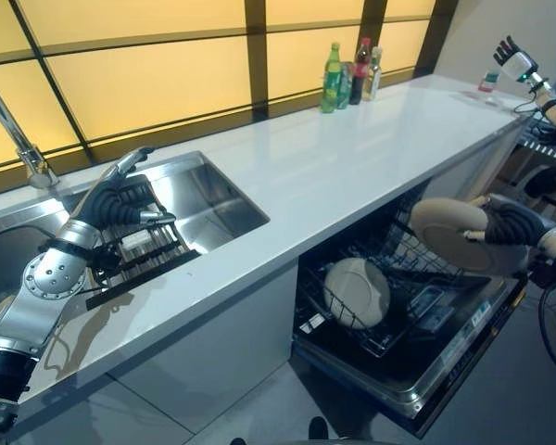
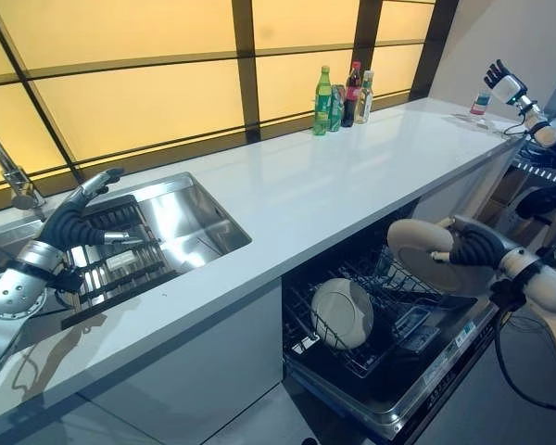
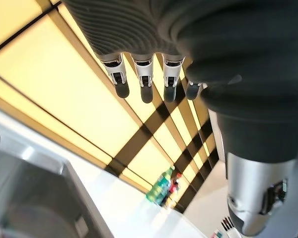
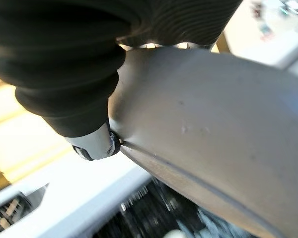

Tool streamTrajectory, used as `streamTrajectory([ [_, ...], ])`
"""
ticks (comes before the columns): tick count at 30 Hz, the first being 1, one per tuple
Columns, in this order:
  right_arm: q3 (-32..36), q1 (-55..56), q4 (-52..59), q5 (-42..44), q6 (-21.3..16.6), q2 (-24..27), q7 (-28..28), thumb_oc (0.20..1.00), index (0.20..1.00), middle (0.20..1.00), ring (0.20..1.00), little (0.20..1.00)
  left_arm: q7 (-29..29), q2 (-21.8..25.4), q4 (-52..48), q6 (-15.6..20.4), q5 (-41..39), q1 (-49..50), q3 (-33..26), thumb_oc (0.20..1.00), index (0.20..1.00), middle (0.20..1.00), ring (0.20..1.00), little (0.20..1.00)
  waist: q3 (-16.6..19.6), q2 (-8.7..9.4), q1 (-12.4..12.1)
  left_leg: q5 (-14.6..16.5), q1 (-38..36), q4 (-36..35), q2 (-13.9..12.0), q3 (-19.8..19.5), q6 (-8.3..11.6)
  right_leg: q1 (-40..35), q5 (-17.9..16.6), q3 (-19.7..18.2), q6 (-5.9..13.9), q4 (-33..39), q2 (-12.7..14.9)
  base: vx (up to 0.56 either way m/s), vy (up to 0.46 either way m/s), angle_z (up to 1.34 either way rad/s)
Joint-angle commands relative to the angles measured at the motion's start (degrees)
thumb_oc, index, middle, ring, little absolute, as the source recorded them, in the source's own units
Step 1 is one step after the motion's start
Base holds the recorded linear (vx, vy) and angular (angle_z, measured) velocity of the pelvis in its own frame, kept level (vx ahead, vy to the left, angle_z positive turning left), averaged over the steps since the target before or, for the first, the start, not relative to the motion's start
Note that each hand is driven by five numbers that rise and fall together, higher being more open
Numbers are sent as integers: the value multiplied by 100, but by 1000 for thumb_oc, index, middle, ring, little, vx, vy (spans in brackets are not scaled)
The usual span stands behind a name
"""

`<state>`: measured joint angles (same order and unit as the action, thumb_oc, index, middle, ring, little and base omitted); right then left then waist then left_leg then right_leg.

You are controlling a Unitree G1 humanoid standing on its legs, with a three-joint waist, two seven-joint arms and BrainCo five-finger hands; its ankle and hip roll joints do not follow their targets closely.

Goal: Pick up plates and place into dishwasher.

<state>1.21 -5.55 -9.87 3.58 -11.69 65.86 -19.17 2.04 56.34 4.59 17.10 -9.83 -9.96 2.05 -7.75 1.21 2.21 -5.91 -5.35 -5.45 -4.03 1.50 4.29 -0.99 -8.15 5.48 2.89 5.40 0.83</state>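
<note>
A beige plate [image 1: 448, 232] hangs tilted above the open dishwasher's lower rack [image 1: 389, 269], with my right hand [image 1: 511, 225] shut on its rim. In the right wrist view the thumb [image 4: 95, 144] presses on the plate [image 4: 213, 114]. A second pale plate [image 1: 357, 292] stands on edge in the rack. My left hand [image 1: 116, 204] hovers open and empty over the black dish rack [image 1: 144, 248] in the steel sink [image 1: 213, 199]. The left wrist view shows its fingers [image 3: 144, 79] fairly straight.
The dishwasher door [image 1: 449, 371] is folded down into the aisle under the white counter [image 1: 352, 158]. Several bottles [image 1: 347, 72] stand at the counter's back by the window. A faucet [image 1: 18, 139] rises behind the sink. Another robotic hand [image 1: 519, 63] is raised at the counter's far end.
</note>
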Motion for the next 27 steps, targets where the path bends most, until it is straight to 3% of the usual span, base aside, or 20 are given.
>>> streamTrajectory([
  [1,-227,-487,-217,104,161,-137,125,200,200,200,200,200,-57,-23,-380,122,-393,52,-334,1000,1000,1000,1000,1000,-20,175,-94,642,-329,45,427,129,-364,-597,402,-3,323,-40,218,-15,-67,-2],
  [14,-1830,-2209,-1636,-190,506,-456,1430,200,200,200,200,200,78,10,-479,187,-584,-663,343,1000,1000,1000,1000,1000,-615,74,-381,447,118,45,391,-56,-298,-291,326,201,284,-40,272,-86,-68,6],
  [17,-2300,-2811,-2149,-258,530,-601,1886,200,200,200,200,200,183,-18,-530,218,-476,-959,611,1000,1000,1000,1000,1000,-766,-35,-495,401,262,45,391,-138,-270,-181,323,281,246,-40,290,-90,-53,6],
  [27,-3002,-3959,-3003,-122,618,-618,2272,200,200,200,200,200,349,75,-393,249,-595,-1411,872,1000,1000,1000,1000,1000,-1073,-217,-575,259,624,45,403,-243,-211,125,273,364,187,-40,319,-71,-31,12],
])
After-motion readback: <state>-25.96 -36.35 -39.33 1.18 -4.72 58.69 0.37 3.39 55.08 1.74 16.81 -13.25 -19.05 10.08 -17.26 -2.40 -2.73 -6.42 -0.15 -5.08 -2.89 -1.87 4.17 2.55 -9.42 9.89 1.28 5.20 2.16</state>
